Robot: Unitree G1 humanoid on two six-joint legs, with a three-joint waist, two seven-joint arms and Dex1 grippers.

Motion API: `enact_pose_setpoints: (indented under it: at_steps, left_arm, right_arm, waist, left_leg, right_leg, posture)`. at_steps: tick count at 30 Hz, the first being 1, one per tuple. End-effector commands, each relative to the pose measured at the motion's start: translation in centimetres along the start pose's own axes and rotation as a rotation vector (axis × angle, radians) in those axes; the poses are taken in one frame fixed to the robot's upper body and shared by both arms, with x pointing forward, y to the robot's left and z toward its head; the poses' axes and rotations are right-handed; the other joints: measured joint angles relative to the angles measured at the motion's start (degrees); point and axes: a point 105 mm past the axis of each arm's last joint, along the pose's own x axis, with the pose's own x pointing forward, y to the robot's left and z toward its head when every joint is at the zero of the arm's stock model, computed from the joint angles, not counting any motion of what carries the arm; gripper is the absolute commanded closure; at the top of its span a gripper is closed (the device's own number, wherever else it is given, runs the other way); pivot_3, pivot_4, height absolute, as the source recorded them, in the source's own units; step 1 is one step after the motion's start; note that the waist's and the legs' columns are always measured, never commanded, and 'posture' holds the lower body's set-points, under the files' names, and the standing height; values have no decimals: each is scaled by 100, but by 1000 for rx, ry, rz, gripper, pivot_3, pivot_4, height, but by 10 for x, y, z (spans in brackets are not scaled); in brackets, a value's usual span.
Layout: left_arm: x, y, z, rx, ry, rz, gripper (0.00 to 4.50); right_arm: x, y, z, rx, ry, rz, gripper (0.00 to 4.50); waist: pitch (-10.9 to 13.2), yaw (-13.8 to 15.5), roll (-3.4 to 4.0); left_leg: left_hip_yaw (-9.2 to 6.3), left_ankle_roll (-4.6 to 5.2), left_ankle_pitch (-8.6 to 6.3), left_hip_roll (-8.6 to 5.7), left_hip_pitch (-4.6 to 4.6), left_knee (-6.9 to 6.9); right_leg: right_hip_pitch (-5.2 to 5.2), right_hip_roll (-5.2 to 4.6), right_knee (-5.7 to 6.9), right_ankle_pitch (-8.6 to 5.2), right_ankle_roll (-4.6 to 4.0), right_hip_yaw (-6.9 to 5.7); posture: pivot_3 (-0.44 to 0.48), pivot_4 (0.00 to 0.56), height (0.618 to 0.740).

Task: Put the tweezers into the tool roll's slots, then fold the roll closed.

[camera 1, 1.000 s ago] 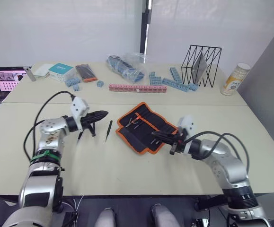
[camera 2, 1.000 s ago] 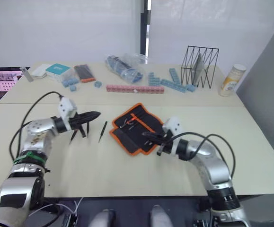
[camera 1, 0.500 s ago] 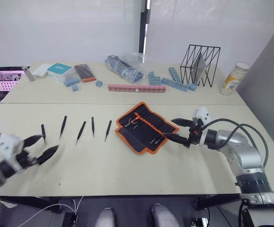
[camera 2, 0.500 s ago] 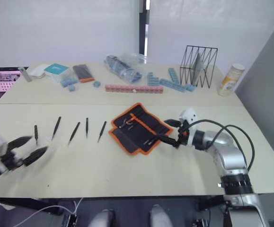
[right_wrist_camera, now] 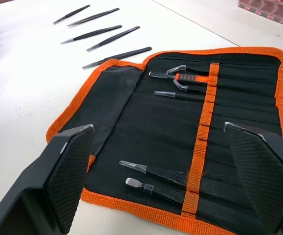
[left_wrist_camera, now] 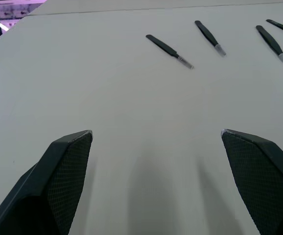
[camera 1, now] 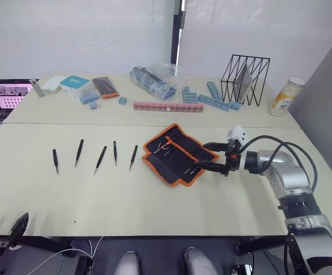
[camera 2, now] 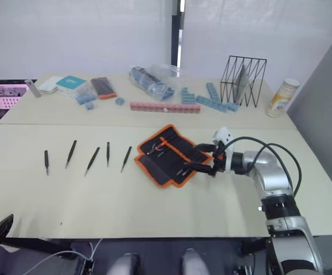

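Note:
Several slim black tweezers (camera 1: 100, 158) lie in a row on the table's left half, apart from each other. The tool roll (camera 1: 174, 152) lies unrolled at the table's middle, black with orange trim. In the right wrist view its slots (right_wrist_camera: 229, 115) hold an orange-handled tool (right_wrist_camera: 192, 78) and a few thin tools. My right gripper (camera 1: 210, 156) is open, low over the roll's right edge, with nothing between its fingers. My left gripper (camera 1: 4, 222) is open and empty at the table's near-left edge, well short of the tweezers (left_wrist_camera: 169, 51).
Along the back stand a laptop (camera 1: 8, 94), a teal box (camera 1: 74, 84), a flat black-and-orange case (camera 1: 104, 87), a plastic bag (camera 1: 151, 80), blue blocks (camera 1: 209, 97), a pink strip (camera 1: 167, 106), a wire rack (camera 1: 246, 77) and a canister (camera 1: 286, 96).
Both grippers have gone from shut to open. My left arm has pulled back from the tweezers to the near-left edge. My right gripper has shifted toward the table's back, off the roll's lower corner.

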Motion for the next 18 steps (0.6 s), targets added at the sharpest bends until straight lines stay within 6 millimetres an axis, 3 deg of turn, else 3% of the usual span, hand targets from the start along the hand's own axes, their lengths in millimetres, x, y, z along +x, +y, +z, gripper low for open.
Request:
enact_pose_setpoints:
  at_steps: [1, 8, 12, 18]
  left_arm:
    - [1, 2, 13, 20, -44, 21, 16]
    - [36, -10, 24, -48, -14, 25, 16]
    - [73, -13, 38, -100, -5, 114, 16]
    - [103, -23, 33, -105, 79, 205, 16]
  right_arm:
    - [0, 1, 13, -33, -18, 15, 0]
    - [4, 24, 34, -36, -37, 115, 0]
    - [7, 45, 53, -134, -40, 169, 0]
    - [9, 61, 77, -174, -82, 192, 0]
  waist:
    - [0, -4, 0]
    - [0, -1, 0]
    - [0, 19, 0]
    - [-1, -38, -3]
  left_leg:
    - [0, 0, 0, 0, 0, 0]
    - [-1, 0, 0, 0, -2, 2]
    - [-4, 0, 0, 0, -2, 5]
    - [-10, 5, 3, 0, 2, 5]
  right_leg:
    - [-1, 1, 1, 0, 0, 0]
    - [-2, 4, 5, 0, 1, 2]
    - [-1, 7, 13, 0, 3, 2]
    - [6, 13, 17, 12, 23, 4]
  posture:
    - [0, 150, 740]
    - [0, 150, 740]
    - [0, 150, 740]
    - [0, 150, 740]
